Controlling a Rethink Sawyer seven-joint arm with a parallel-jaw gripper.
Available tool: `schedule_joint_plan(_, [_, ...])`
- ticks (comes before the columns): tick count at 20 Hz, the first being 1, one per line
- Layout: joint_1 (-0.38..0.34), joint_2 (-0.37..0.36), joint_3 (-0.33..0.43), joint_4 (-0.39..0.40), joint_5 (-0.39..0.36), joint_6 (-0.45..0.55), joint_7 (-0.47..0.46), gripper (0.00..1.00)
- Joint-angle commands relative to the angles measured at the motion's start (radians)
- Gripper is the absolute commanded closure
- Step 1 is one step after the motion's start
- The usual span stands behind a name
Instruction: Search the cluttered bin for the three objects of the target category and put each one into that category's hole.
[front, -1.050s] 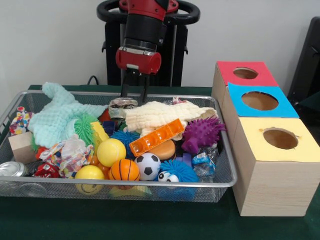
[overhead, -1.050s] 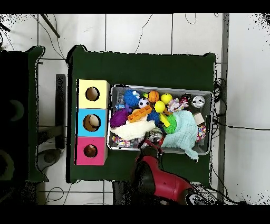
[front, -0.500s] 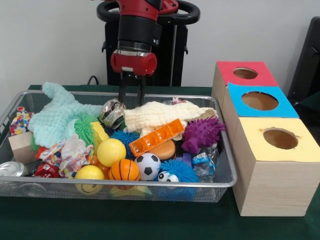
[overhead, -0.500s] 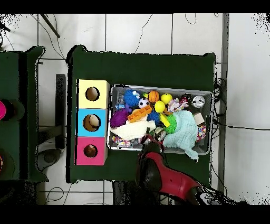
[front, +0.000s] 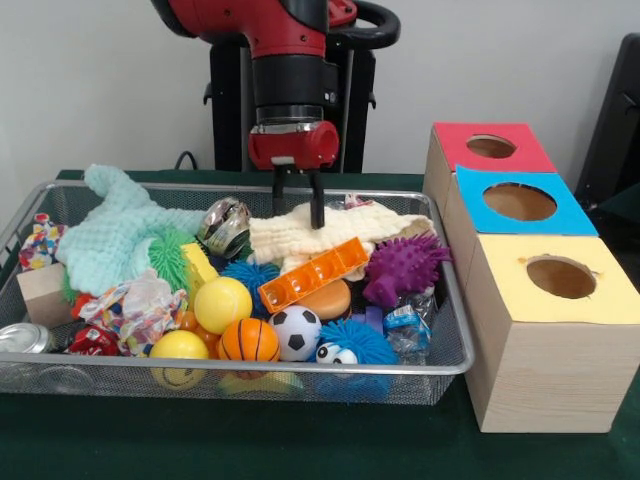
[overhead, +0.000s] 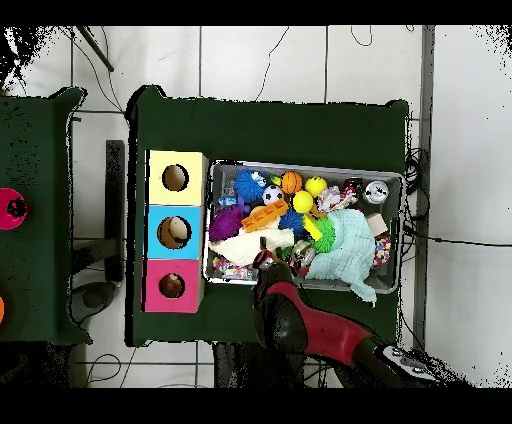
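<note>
Bin (front: 455, 360) — fingers (front: 317, 208) apart, seemingly touching cream cloth (front: 330, 227).

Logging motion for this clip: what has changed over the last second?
The gripper slid sideways off the crumpled silver can, which tipped over, and now hangs open, empty, over the cream knitted cloth. The other toys and the three wooden boxes stayed put.

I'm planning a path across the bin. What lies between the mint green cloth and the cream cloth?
In the front view, a shiny crushed can sits between the mint green cloth and the cream cloth. The gripper hangs over the cream cloth.
</note>
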Motion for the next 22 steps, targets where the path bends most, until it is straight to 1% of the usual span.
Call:
schedule_joint_plan(1, [-0.031,0.059,0.162,-0.001,-0.024,-0.05,0.271,0.0])
schedule_joint_plan(8, [-0.056,0.104,0.157,-0.048,-0.054,-0.034,0.21,0.0])
schedule_joint_plan(10, [-0.05,0.12,0.137,-0.08,-0.067,-0.054,0.188,0.0])
schedule_joint_plan(14, [-0.063,0.176,0.135,-0.148,-0.114,-0.085,0.166,0.0])
schedule_joint_plan(16, [-0.066,0.177,0.133,-0.164,-0.129,-0.079,0.154,0.0])
schedule_joint_plan(18, [-0.055,0.173,0.118,-0.175,-0.14,-0.105,0.146,0.0])
schedule_joint_plan(19, [-0.049,0.171,0.111,-0.18,-0.146,-0.118,0.142,1.0])
schedule_joint_plan(20, [-0.033,0.158,0.092,-0.189,-0.15,-0.102,0.116,1.0])
schedule_joint_plan(22, [-0.023,0.167,0.072,-0.196,-0.145,-0.186,0.129,1.0])
